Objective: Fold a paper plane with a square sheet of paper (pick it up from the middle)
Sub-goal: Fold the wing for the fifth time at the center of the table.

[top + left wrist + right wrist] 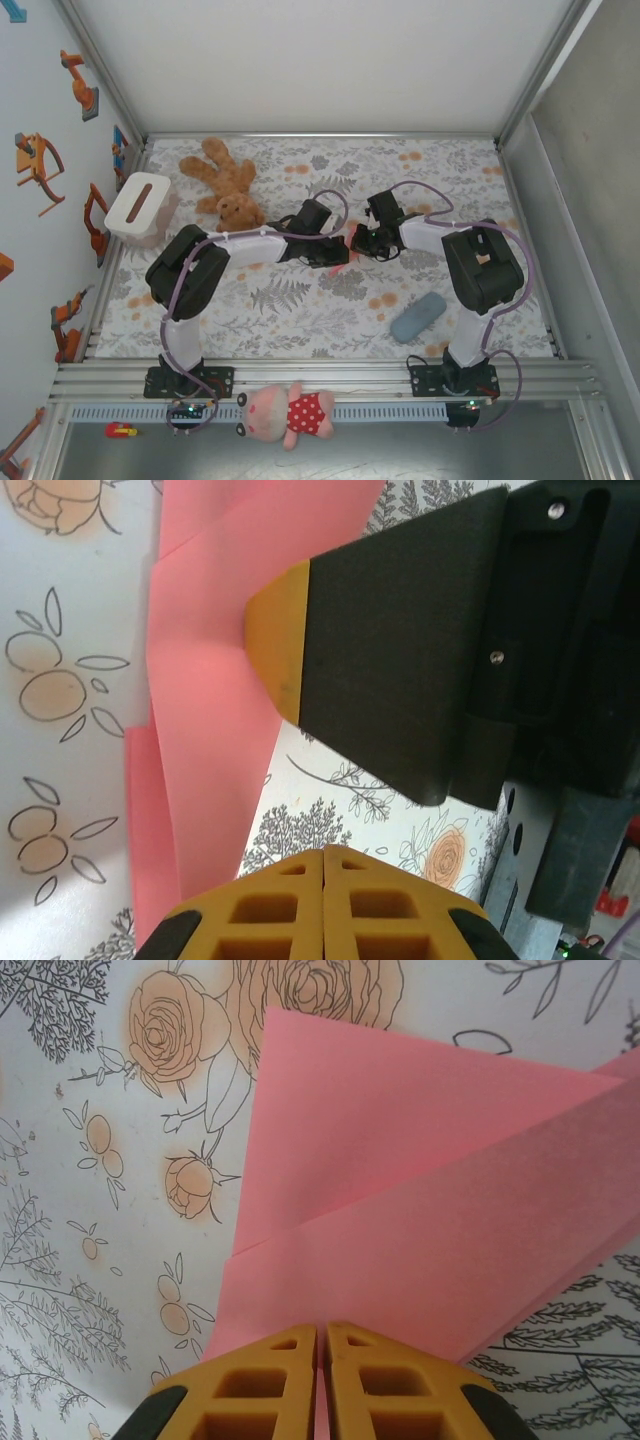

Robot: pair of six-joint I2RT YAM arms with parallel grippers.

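The square sheet of paper [420, 1190] is salmon-pink and lies partly folded on the flowered tablecloth, with layered flaps and diagonal creases. It also runs down the left of the left wrist view as a long pink strip [210, 680]. My right gripper [321, 1332] is slightly open at its near edge, and pink shows in the slit between the yellow fingers. My left gripper [325, 852] is shut with nothing between its fingers, just right of the paper's edge. A black, yellow-tipped fingertip [275, 640] of the right gripper rests on the paper. From above, both grippers [338, 252] [358, 243] meet mid-table.
A brown teddy bear [225, 185] lies at the back left beside a white box [140, 205]. A grey-blue pouch [418, 316] sits near the front right. A pink plush toy [290, 412] lies on the front rail. Metal frame walls close in both sides.
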